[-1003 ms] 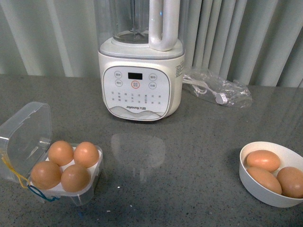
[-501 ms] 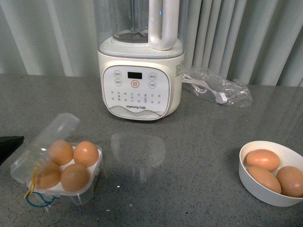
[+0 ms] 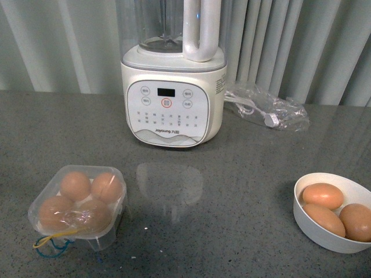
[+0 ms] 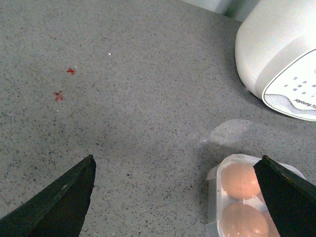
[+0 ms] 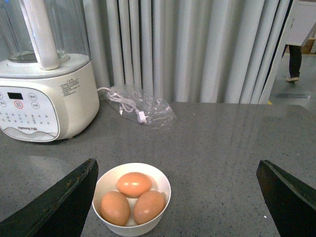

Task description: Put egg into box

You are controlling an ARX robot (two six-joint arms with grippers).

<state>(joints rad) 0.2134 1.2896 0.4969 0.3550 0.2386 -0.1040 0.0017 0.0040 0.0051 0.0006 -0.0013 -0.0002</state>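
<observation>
The clear plastic box [image 3: 99,237] sits at the table's front left with its lid down over several brown eggs [image 3: 75,185]; yellow and blue bands [image 3: 51,243] hang at its front. Three more eggs [image 3: 322,195] lie in a white bowl [image 3: 316,231] at the front right. Neither gripper shows in the front view. My left gripper [image 4: 175,197] is open and empty above the table, with the box [image 4: 213,197] beside one finger [image 4: 289,197]. My right gripper [image 5: 173,197] is open and empty, above and in front of the bowl [image 5: 163,180] and its eggs [image 5: 134,184].
A white blender [image 3: 172,87] stands at the back centre. A clear plastic bag with a white cable [image 3: 266,110] lies to its right. Grey curtains hang behind the table. Small red marks [image 4: 64,84] dot the grey tabletop.
The box's lid has swung from open to shut over the eggs. A dark shape seen at the left edge half a second ago has gone from the front view.
</observation>
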